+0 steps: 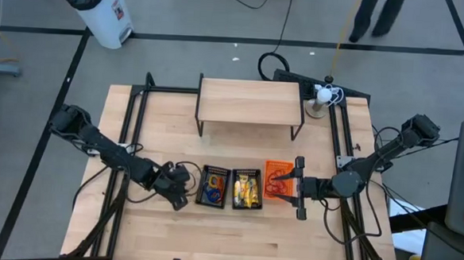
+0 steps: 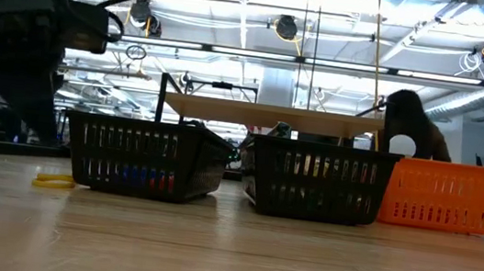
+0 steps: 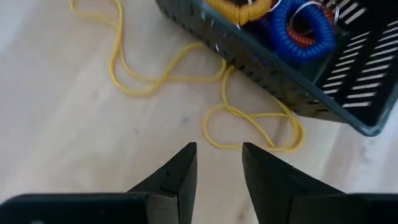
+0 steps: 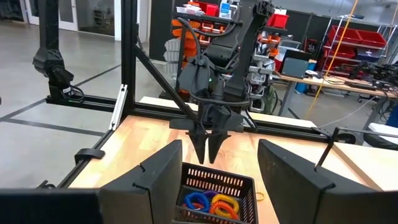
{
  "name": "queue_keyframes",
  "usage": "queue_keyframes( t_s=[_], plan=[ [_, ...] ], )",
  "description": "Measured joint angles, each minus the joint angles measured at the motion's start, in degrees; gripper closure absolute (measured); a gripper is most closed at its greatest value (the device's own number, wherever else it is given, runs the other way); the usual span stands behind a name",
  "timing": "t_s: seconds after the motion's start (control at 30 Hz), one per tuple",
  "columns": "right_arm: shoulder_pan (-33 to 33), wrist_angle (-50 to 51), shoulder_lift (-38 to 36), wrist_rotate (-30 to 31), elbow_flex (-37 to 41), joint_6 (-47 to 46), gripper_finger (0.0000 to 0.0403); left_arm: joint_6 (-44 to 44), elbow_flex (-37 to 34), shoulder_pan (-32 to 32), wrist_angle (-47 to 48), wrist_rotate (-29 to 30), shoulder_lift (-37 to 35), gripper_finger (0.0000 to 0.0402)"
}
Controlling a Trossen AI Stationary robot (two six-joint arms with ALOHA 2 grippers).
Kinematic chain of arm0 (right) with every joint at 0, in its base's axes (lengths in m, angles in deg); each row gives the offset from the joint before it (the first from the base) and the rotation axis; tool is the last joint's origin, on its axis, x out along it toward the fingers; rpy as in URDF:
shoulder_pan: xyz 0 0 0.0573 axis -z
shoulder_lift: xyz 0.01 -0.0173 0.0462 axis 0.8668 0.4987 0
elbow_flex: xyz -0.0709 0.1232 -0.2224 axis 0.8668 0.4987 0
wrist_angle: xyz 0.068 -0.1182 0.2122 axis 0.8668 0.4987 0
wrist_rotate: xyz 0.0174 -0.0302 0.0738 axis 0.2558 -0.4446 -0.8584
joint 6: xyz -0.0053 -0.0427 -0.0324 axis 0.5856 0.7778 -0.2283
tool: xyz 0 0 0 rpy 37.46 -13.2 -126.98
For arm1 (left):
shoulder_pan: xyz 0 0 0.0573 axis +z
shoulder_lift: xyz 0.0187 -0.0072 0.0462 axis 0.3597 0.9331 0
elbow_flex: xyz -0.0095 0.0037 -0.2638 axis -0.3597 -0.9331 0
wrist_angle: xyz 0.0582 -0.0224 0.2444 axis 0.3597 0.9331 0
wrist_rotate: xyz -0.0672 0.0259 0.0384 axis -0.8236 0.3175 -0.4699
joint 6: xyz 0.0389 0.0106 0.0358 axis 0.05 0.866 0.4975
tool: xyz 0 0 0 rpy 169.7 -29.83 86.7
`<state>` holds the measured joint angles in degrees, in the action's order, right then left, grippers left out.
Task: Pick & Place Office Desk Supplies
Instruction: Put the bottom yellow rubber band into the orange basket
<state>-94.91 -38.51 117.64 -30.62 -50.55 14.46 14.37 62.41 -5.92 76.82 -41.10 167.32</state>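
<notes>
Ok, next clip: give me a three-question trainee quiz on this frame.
1. True or false: the yellow band lies on the table outside the black basket.
2. Which basket stands nearest the right claw? A) black basket B) middle basket C) orange basket
3. Fill in: the left claw hangs open just above the ____ band.

Key: 1 true; 2 C; 3 yellow.
</notes>
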Motion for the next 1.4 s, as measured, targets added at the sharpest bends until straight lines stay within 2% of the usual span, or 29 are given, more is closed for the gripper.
queue_keyframes(
  t_s=[0.2,0.53,0.73,1.0,1.1,1.2,1.23,1.4],
  plan=[
    [0.0,0.77,0.0,-0.02,0.0,-0.02,0.0204,9.59,0.0,-1.02,-0.21,5.03,3.04,0.0275],
    [-0.11,1.93,0.02,-0.04,0.0,0.0,0.0204,19.12,-0.02,-6.15,-9.09,11.99,11.45,0.0275],
    [-0.11,1.73,0.02,-0.06,0.0,-0.24,0.0204,19.41,-1.49,-8.87,-13.19,15.64,13.78,0.0275],
    [-0.11,0.83,0.02,-0.04,0.0,-3.41,0.0204,14.14,-12.75,-9.51,-32.68,15.25,13.88,0.0278],
    [-0.11,0.39,0.02,-0.04,0.0,-3.52,0.0204,12.02,-15.92,-9.51,-37.76,15.24,13.88,0.0311],
    [-0.11,0.4,0.02,-0.04,0.0,-3.87,0.0204,10.37,-17.14,-9.45,-39.25,15.66,13.88,0.0378],
    [-0.11,0.39,0.02,-0.04,0.0,-3.87,0.0204,9.88,-17.14,-9.47,-39.25,15.9,13.9,0.0388],
    [-0.11,0.4,0.02,-0.04,0.0,-3.87,0.0204,10.64,-17.3,-9.51,-41.02,17.31,14.13,0.0399]
  ],
)
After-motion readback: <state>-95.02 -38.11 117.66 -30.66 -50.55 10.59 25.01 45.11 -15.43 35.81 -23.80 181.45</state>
